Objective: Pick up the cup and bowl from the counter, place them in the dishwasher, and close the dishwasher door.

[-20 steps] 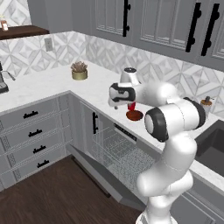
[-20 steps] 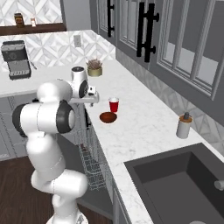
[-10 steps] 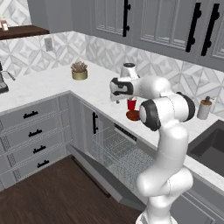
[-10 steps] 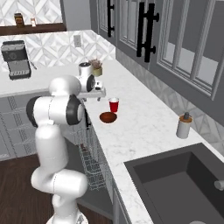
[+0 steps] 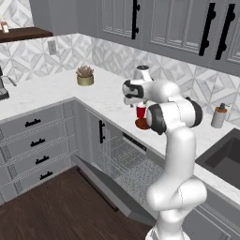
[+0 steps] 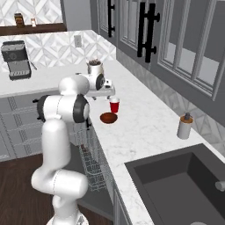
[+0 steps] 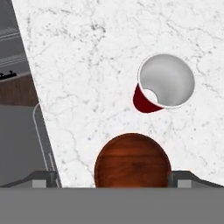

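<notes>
Hovering over the counter [image 7: 87, 57] with its jaws spread wide and nothing between them, the claw [image 7: 111, 177] looks straight down on both dishes, a stance that suits a top-down pick. The bowl [image 7: 132, 160] lies directly beneath it, between the two fingertips [image 7: 43, 178] in the hand view, so it is probably the first target. The cup [image 7: 162, 83] stands just beyond the bowl, on the side away from the claw's wrist, near the bowl but apart from it. Both rest upright with their mouths facing up toward the claw; the cup's long axis runs vertically, narrowing to its base, while the bowl is low and round with no long axis to align to. Below the claw and off the counter's edge, the dishwasher door [image 5: 110, 190] hangs dropped open with the wire rack [image 5: 123, 157] exposed, ready to receive them.
</notes>
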